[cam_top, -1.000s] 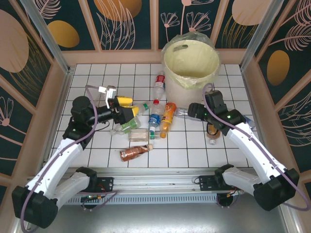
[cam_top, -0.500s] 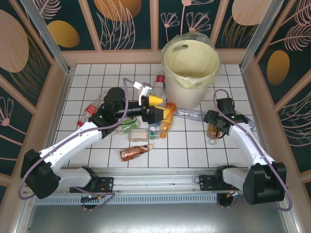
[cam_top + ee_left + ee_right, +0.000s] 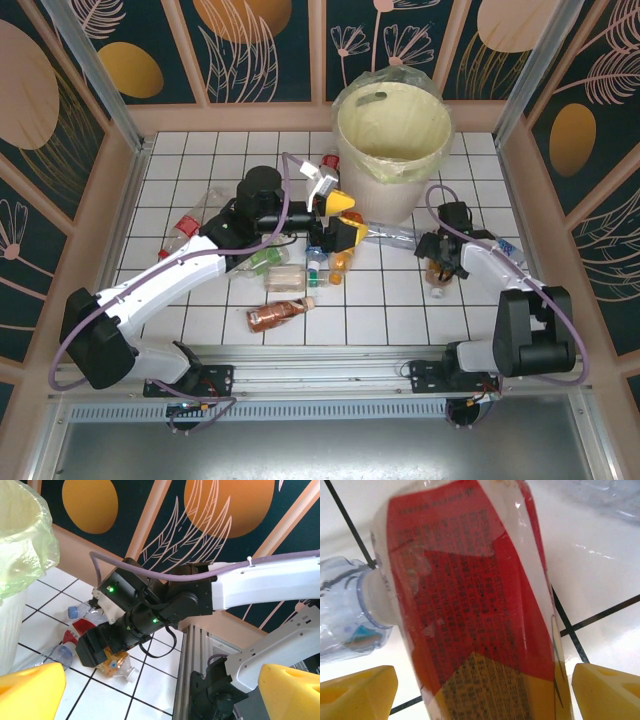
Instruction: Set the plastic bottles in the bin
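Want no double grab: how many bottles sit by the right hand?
2: a red-labelled bottle under the right hand, a clear bottle at its left. Crumpled plastic top right: maybe a third.

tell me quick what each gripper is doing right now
Left gripper: open, holding nothing.
Right gripper: open, fingers either side of the red-labelled bottle, not closed on it.

plastic bottles (image 3: 318, 262) lie scattered on the white tiled table (image 3: 400, 310), a brown one (image 3: 278, 314) on its side near the front, a red-capped one (image 3: 186, 226) at left, a red-and-yellow-labelled one (image 3: 470, 605) at right, before the upright, bag-lined cream bin (image 3: 395, 195) at the back.
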Motion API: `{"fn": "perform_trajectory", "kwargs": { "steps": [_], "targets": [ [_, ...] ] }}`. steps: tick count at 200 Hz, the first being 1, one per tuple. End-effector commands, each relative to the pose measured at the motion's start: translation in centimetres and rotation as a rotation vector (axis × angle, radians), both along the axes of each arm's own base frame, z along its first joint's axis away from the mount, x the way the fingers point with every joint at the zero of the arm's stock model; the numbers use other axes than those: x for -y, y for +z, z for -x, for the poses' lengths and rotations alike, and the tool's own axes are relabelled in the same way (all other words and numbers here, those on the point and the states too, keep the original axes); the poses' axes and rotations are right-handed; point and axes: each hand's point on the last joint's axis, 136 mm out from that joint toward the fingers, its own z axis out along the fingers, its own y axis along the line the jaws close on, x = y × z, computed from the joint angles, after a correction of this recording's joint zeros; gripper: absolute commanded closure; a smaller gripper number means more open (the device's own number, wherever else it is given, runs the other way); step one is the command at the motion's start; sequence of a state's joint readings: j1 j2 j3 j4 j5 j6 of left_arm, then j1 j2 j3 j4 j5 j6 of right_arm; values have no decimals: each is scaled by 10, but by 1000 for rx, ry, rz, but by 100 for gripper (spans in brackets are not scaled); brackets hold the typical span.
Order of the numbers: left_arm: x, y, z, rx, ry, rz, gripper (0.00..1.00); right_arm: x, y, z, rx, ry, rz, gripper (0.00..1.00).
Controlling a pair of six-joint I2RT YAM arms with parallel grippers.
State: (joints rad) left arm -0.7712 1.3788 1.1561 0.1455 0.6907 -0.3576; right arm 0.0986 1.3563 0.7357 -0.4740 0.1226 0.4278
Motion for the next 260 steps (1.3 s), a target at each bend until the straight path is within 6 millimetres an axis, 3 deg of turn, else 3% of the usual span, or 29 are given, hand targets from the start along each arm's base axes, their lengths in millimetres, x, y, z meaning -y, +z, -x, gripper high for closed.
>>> {"fn": "perform_trajectory", "kwargs": {
  "steps": [1,68,95,112,136,214,260],
  "targets": [
    [-1,-6,6,16,-21,-2,1,0,-5,-6,14,7,0,13],
    [-2,-6,9,10,-31,1,1,1,-13,-5,-12,10,10,26],
    [-2,-7,9,13,-31,-3,1,1,-1,-5,22,7,8,28],
    [-3,-7,9,14,-27,-4,1,-1,17,-8,71,11,3,29],
    [-7,-4,3,38,22,-4,1,-5,60,-13,198,21,-19,30],
    [-33,20,-3,194,171,18,1,-11,249,-17,694,75,-41,32],
    [-45,26,-12,236,273,28,1,-35,350,-33,957,228,-53,32]
  ]
}}
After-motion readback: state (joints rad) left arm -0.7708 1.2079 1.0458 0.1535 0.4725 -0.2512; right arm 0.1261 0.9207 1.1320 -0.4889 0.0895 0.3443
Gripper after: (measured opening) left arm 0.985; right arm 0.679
